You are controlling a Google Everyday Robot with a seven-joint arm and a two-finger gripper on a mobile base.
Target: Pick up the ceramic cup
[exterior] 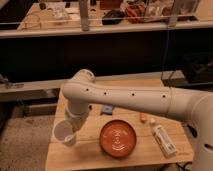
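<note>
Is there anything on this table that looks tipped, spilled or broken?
The cup is tilted, its mouth toward the camera, at the table's left edge by the gripper. The plate lies flat; the carton lies on its side. Nothing is spilled.

Nothing here can be read from where I stand. The white carton [164, 140] near the right edge of the tabletop [90, 157] carries some dark marks on its face, but they do not resolve into letters. The hand [70, 136] sits at the ceramic cup [63, 132] by the left edge; neither shows any lettering.
</note>
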